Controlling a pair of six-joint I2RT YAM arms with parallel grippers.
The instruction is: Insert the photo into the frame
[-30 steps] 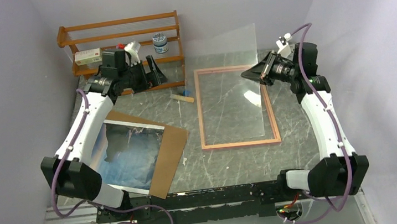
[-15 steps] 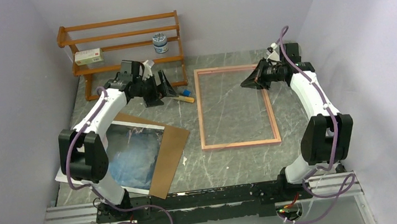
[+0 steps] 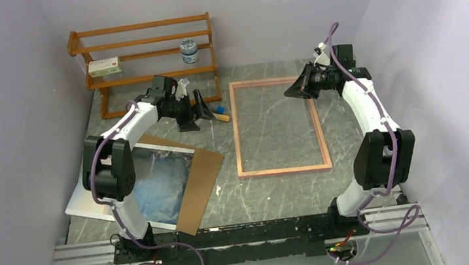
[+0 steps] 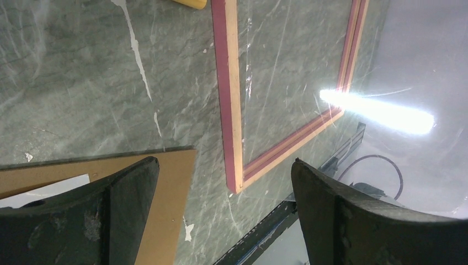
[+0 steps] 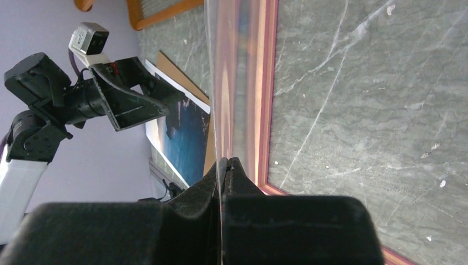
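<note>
The photo (image 3: 155, 180), blue sea under dark mountains, lies face up at the near left on a brown hardboard sheet (image 3: 205, 175). The pink-bordered frame (image 3: 236, 132) lies flat and empty at mid-table; it also shows in the left wrist view (image 4: 229, 99). My right gripper (image 3: 294, 90) is over the frame's far right side, shut on the edge of a clear pane (image 5: 232, 83) that stands edge-on above the frame (image 5: 270, 83). My left gripper (image 3: 206, 106) is open and empty, hovering between the rack and the frame's far left corner.
An orange wooden rack (image 3: 143, 43) stands at the back left with a small box (image 3: 105, 67) and a jar (image 3: 190, 50) on it. A small yellow stick with a blue thing next to it lies beside the left gripper. Walls close in on both sides.
My left arm has come down. The clear pane, earlier upright and plainly seen, is now held lower and barely shows from above.
</note>
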